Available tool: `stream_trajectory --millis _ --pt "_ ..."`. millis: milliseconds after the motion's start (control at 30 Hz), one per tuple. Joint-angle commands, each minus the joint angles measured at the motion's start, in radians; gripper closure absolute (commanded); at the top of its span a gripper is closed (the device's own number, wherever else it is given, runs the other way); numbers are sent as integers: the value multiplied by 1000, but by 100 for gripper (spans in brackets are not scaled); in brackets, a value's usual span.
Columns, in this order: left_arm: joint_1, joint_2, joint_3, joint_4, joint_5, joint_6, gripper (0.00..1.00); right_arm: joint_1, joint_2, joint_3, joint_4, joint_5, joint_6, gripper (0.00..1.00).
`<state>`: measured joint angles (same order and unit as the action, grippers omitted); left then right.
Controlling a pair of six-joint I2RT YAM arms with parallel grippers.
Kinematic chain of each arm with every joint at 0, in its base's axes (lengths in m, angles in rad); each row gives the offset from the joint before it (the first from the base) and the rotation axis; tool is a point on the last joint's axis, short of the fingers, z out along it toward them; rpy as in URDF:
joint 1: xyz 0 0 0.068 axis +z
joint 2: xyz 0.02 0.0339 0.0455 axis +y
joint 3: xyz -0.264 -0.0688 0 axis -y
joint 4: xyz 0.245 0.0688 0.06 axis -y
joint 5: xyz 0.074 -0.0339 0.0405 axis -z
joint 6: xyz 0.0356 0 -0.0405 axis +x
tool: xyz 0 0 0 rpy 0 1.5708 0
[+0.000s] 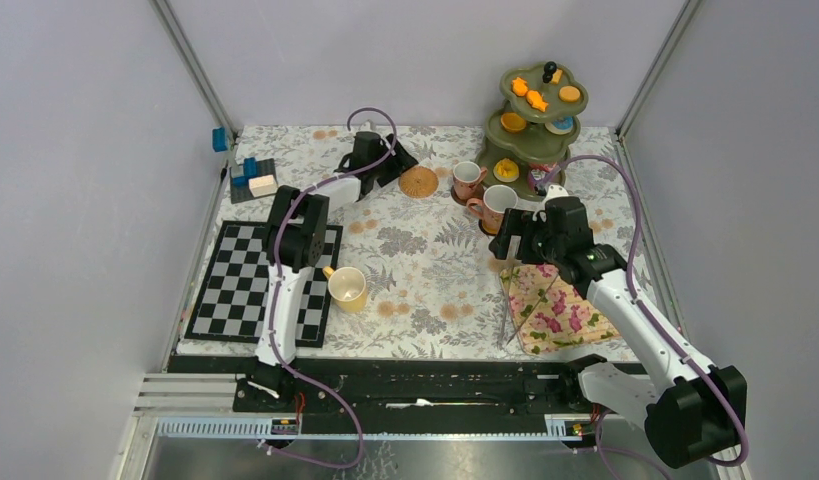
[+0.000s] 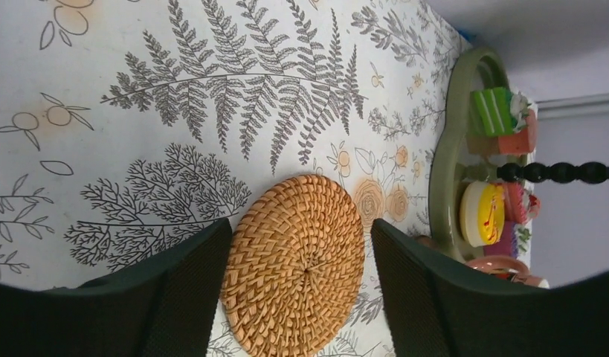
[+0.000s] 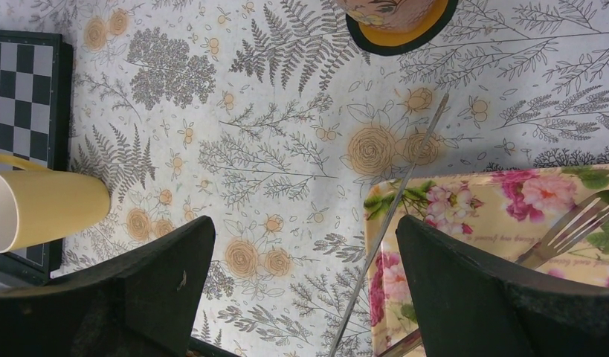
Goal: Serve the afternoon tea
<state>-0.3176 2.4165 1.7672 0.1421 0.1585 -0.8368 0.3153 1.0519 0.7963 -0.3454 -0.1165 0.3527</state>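
Near the three-tier stand [image 2: 444,171], left fingers [image 2: 186,290] spread astride the woven coaster [image 2: 297,275]; uneven closing could skid or flip it. Right fingers [image 3: 137,290] spread, empty.

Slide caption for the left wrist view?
Left fingers straddle a round woven brown coaster on fern-print cloth, olive-green stand beyond.
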Motion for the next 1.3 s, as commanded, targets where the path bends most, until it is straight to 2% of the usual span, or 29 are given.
stream_trajectory --millis 0,100,200,367,500,600,800,1133,1267 --pt "6 -58 -46 -96 -28 50 22 4 -8 -14 37 -3 11 0" --pt "11 -170 -168 -94 -101 67 15 4 -12 -22 37 -2 12 0" --pt "15 -221 -313 -19 -26 -6 18 4 -8 -32 50 -10 14 0" --pt "-22 -198 -401 93 62 -118 19 4 0 -30 62 -30 27 0" --pt "-36 -133 -323 81 54 -101 18 4 -19 -32 61 -33 32 0" --pt "-41 -73 -232 42 71 -105 22 4 -30 -37 60 -26 31 0" --pt "-64 4 -134 65 91 -140 27 4 -24 -44 60 -23 41 0" --pt "-71 114 43 65 104 -150 27 4 -14 -45 59 -23 40 0" --pt "-65 74 106 -44 72 -74 25 4 -3 -42 59 -23 35 0"
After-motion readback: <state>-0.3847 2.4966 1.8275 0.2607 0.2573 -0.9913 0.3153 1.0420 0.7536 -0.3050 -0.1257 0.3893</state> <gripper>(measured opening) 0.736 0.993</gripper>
